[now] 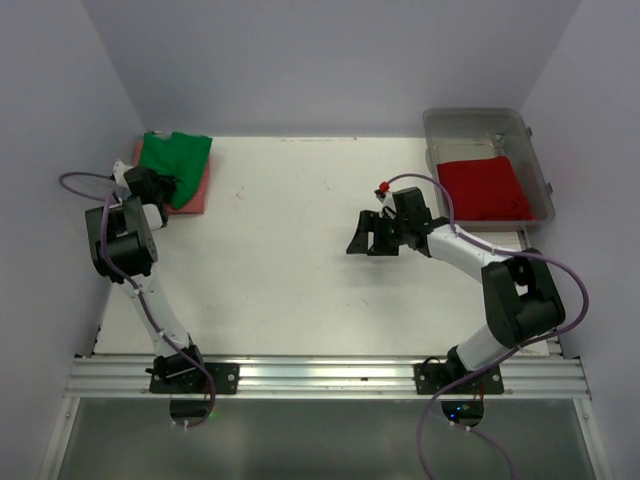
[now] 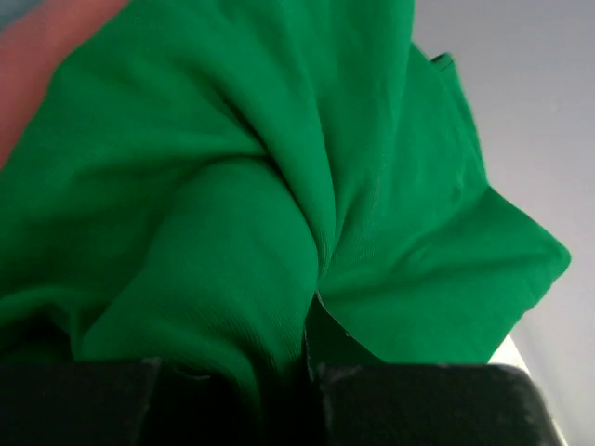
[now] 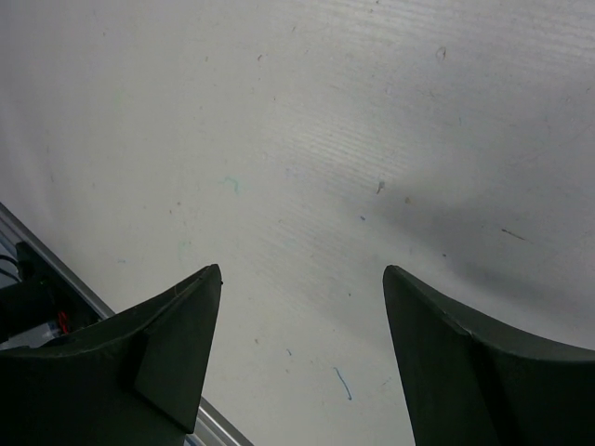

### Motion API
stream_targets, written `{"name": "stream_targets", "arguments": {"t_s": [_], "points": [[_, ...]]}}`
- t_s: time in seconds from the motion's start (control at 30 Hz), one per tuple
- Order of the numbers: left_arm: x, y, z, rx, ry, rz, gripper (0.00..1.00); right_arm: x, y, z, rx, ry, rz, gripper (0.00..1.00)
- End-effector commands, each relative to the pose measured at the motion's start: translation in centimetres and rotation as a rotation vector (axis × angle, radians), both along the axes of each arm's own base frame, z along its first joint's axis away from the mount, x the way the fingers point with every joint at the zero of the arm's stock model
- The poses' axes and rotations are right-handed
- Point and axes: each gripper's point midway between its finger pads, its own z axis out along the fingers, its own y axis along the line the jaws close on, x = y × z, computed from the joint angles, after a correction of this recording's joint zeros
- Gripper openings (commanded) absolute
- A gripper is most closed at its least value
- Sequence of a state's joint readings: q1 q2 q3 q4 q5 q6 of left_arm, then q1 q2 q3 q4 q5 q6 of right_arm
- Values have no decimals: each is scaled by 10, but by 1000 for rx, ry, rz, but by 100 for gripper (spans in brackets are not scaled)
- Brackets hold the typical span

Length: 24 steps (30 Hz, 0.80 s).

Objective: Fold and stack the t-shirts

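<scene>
The bright green t-shirt (image 1: 178, 155) lies folded on the salmon-pink t-shirt (image 1: 197, 190) at the table's back left corner. My left gripper (image 1: 165, 186) sits at the green shirt's near edge. In the left wrist view green cloth (image 2: 232, 186) bunches into the narrow slit between the fingers of the left gripper (image 2: 311, 367), which is shut on it; a strip of pink shirt (image 2: 37, 56) shows at the top left. The red t-shirt (image 1: 485, 188) lies in the clear bin (image 1: 475, 122). My right gripper (image 1: 370, 243) hovers open over bare table (image 3: 307, 139), nothing between the right gripper's (image 3: 302, 274) fingers.
The clear bin stands at the back right corner, against the right wall. Grey walls enclose the table on three sides. An aluminium rail (image 1: 320, 375) carrying both arm bases runs along the near edge, and cables loop beside each arm.
</scene>
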<state>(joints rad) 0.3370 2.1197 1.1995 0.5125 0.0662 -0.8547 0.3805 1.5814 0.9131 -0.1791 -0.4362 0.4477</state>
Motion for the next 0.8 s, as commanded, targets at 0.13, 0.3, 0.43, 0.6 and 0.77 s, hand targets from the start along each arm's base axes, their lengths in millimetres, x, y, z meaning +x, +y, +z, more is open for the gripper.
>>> {"name": "stream_targets", "arguments": {"t_s": [0.13, 0.3, 0.43, 0.6, 0.77], "points": [[-26, 28, 0, -23, 2, 229, 0, -13, -9, -3, -32, -9, 11, 75], [-25, 22, 22, -68, -14, 219, 4, -13, -5, -6, -14, -6, 13, 76], [-41, 13, 47, -147, -16, 248, 66, -11, -4, -10, -6, -11, 16, 77], [-91, -19, 82, -256, 76, 312, 93, -6, 1, -12, 9, 0, 14, 78], [-131, -65, 131, -249, -85, 233, 93, -6, 4, -8, 29, -5, 22, 78]]}}
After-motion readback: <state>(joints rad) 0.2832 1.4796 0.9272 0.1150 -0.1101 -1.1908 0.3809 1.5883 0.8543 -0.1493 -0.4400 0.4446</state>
